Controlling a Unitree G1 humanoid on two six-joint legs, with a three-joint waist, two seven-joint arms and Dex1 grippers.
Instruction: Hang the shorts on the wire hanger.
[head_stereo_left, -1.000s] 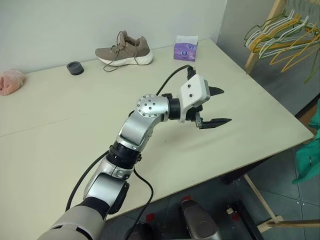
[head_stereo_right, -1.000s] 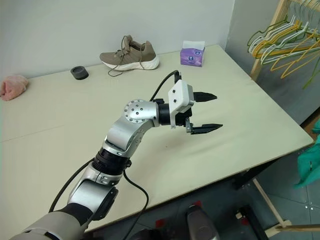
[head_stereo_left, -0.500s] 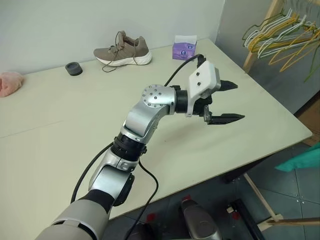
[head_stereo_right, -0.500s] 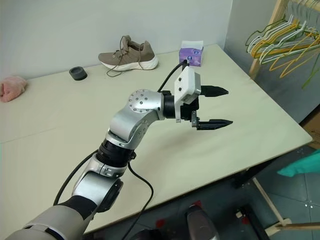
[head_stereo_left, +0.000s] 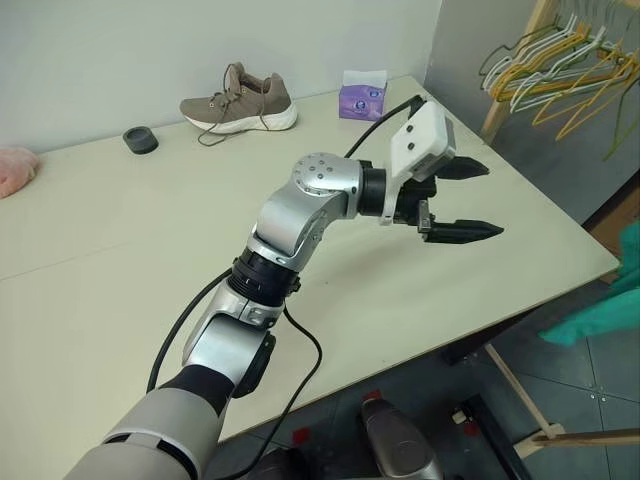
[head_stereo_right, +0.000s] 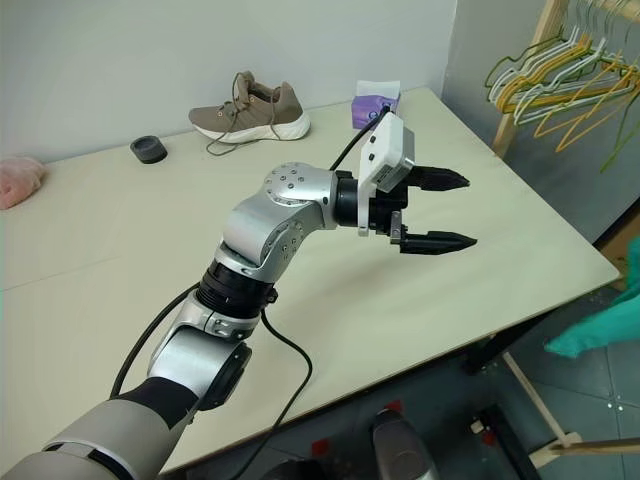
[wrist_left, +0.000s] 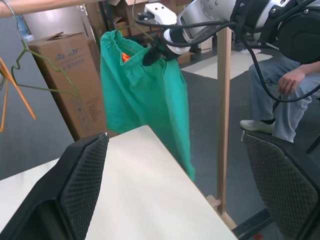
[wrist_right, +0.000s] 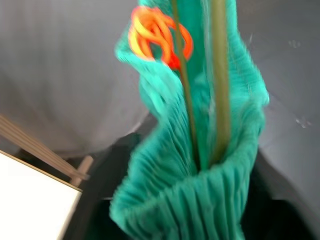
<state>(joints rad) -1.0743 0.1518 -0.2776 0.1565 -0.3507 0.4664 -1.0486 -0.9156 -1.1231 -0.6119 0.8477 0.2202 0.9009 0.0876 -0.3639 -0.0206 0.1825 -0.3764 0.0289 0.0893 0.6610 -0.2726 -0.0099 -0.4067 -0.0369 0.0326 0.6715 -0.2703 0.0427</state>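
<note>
In the left eye view, the left pincer (head_stereo_left: 470, 200) hangs over the table (head_stereo_left: 120, 240) near its far edge, spread wide and empty, pointing toward the rack side. The shorts (head_stereo_left: 600, 318) show as a teal fold beyond and below its tips, off the table edge and well apart from it.

The right eye view shows the same: wide jaws with nothing between them, and teal cloth past the table corner.

In the left wrist view, the shorts hang straight ahead of the open left pincer, past the table edge beside a wooden post (wrist_left: 223, 100). The right pincer (wrist_left: 152, 54) sits at their gathered waistband. Whether it grips or has let go cannot be told. A seated person (wrist_left: 280, 95) is beyond.

In the right wrist view, the waistband lies directly ahead of the right pincer, with the wire hanger (wrist_right: 220, 100) running into it as thin olive wires, and an orange drawstring (wrist_right: 160, 35) above.

The shorts look light, soft and limp, so they would sag and bunch. The thick elastic waistband seems the firmest place to hold. The thin wire will likely swing and flex under any tug.
</note>
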